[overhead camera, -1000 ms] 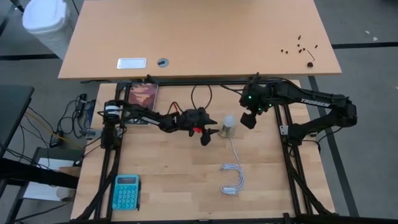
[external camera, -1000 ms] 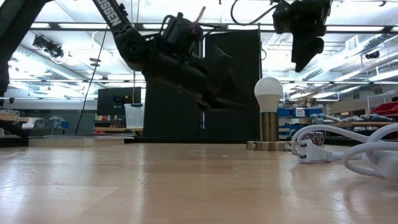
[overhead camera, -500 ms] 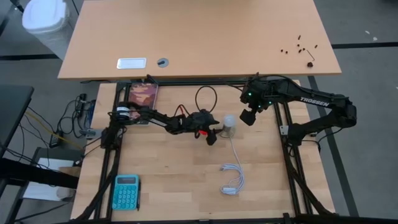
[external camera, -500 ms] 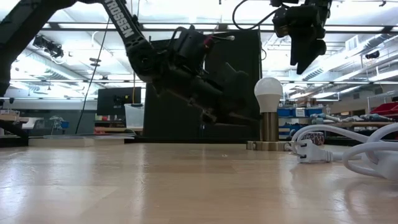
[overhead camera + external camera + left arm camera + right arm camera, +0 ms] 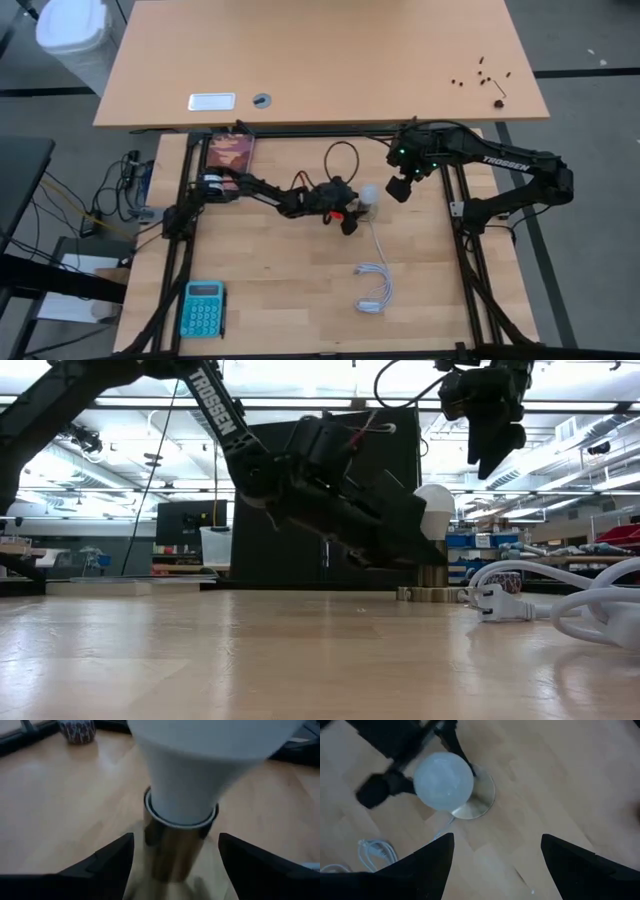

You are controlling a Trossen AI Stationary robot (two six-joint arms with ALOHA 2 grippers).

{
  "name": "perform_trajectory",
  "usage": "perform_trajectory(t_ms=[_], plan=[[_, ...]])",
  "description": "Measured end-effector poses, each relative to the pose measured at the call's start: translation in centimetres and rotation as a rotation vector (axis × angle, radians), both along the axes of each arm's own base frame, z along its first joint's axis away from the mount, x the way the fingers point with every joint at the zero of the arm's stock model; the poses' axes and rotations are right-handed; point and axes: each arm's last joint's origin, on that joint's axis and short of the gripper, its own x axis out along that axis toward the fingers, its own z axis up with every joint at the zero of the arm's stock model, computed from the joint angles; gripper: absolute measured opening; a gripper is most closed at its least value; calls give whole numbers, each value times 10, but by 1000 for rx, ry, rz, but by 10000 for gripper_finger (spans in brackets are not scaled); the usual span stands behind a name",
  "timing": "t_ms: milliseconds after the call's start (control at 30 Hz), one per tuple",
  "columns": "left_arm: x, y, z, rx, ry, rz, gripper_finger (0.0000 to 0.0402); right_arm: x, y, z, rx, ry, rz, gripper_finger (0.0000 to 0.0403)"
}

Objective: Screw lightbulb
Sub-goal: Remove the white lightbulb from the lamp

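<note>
The white lightbulb (image 5: 368, 193) stands upright in a brass socket tube (image 5: 175, 845) on a round base disc (image 5: 480, 802) in the middle of the table. My left gripper (image 5: 175, 865) comes in low from the table's left, open. Its fingers stand on either side of the socket tube, just below the bulb (image 5: 210, 765), with a gap on each side. In the low view the left gripper (image 5: 415, 540) covers part of the bulb (image 5: 440, 500). My right gripper (image 5: 400, 190) hangs open above and to the right of the bulb (image 5: 443, 781), pointing down.
A white cable runs from the socket to a coil (image 5: 372, 288) nearer the front edge, and its plug (image 5: 500, 602) lies to the right of the socket. A teal calculator (image 5: 203, 308) lies at the front left, and a book (image 5: 230, 152) at the far left.
My left gripper has gone toward the table's right edge and downward, up to the lightbulb and its socket. The bulb has stayed upright in place.
</note>
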Motion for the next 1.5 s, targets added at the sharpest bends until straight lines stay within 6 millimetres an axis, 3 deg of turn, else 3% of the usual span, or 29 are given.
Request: perform_trajectory(t_ms=[233, 567, 733, 867, 1100, 1367, 1500], plan=[[2, 2, -8, -33, -6, 70, 257, 3, 0, 1, 16, -40, -39, 309], [3, 2, -7, -23, -18, 32, 187, 18, 7, 7, 123, -200, -244, 309], [3, -2, -6, -69, -34, 33, 186, 30, 7, -2, 126, -171, -230, 310], [3, -2, -6, -57, -31, 54, 187, 35, -1, -15, 120, -90, -121, 326], [3, -1, -7, -55, -19, 72, 187, 31, -11, -20, 100, -26, -53, 354], [2, 0, -9, -41, 13, 104, 187, 39, 6, -19, 109, -50, -42, 355], [1, 0, -9, -41, 15, 106, 187, 45, 12, -18, 28, -78, -34, 355]])
